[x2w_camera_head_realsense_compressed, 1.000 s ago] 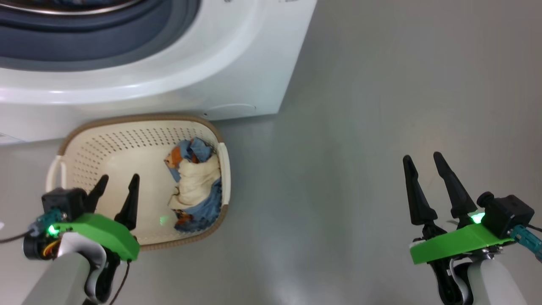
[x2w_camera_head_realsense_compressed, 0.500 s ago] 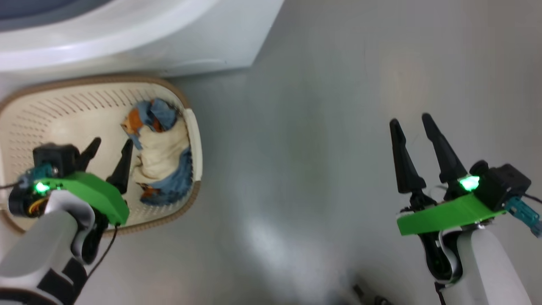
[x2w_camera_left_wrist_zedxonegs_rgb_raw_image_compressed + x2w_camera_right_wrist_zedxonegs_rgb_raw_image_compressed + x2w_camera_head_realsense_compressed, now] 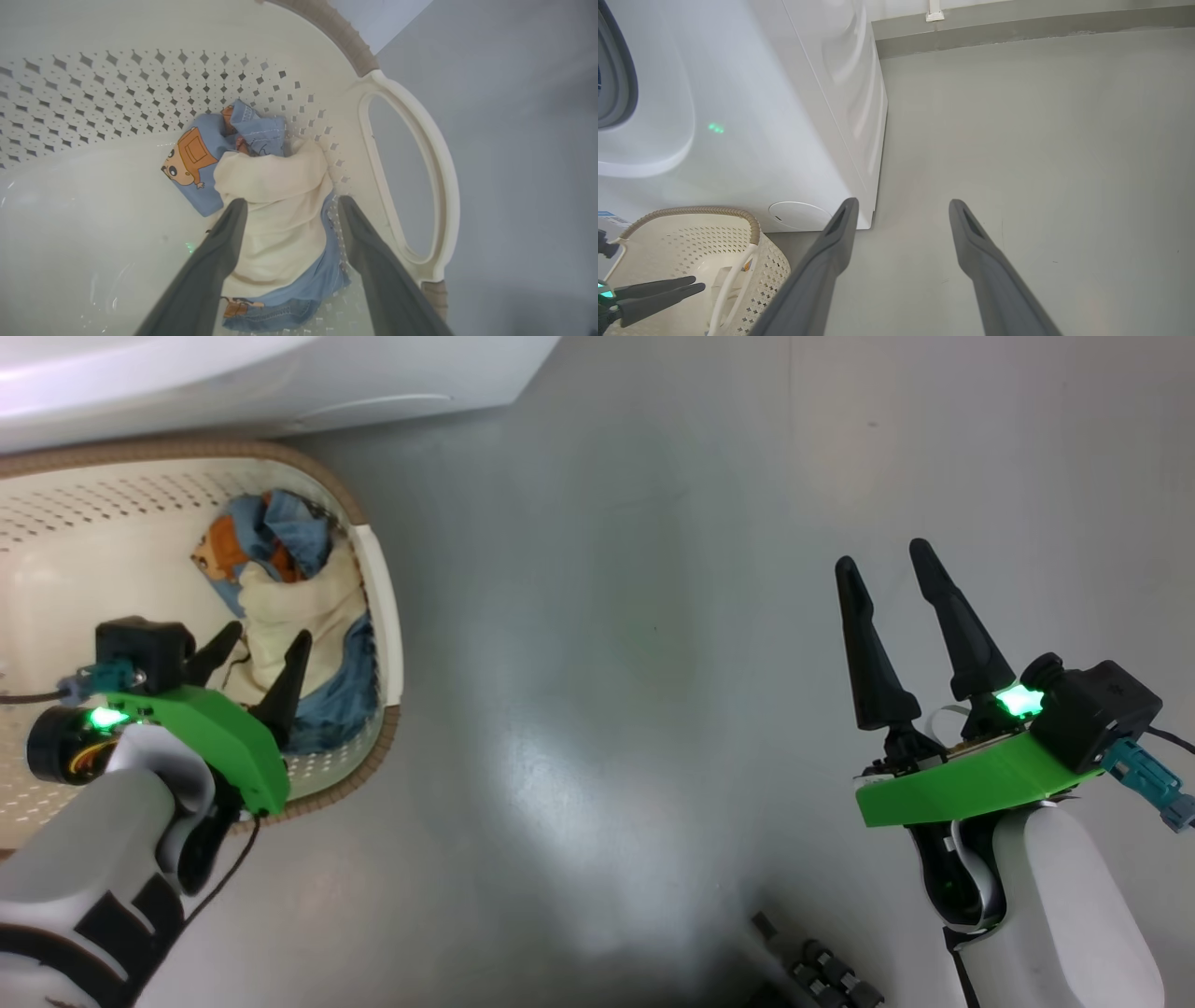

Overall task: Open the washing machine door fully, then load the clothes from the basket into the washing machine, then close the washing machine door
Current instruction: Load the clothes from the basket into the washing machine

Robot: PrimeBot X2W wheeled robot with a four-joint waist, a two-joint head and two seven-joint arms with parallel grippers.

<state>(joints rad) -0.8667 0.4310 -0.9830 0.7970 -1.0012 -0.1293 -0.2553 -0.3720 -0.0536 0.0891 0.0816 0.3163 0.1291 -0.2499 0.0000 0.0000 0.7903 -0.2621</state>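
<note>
Several blue cartoon-printed garments and a cream-white cloth lie in the cream perforated plastic basket beside the white washing machine. We hold left jaws spread over them, right jaws spread aside; loading and door-closing remain.

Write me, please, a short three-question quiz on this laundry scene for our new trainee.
1. True or false: the left gripper, jaws apart, hovers over the clothes in the basket.
2. The right gripper hangs over: A the basket; B bare floor; C the washer drum.
3. Which piece lies on top of the pile?
Key: 1 true; 2 B; 3 the cream cloth.
</note>
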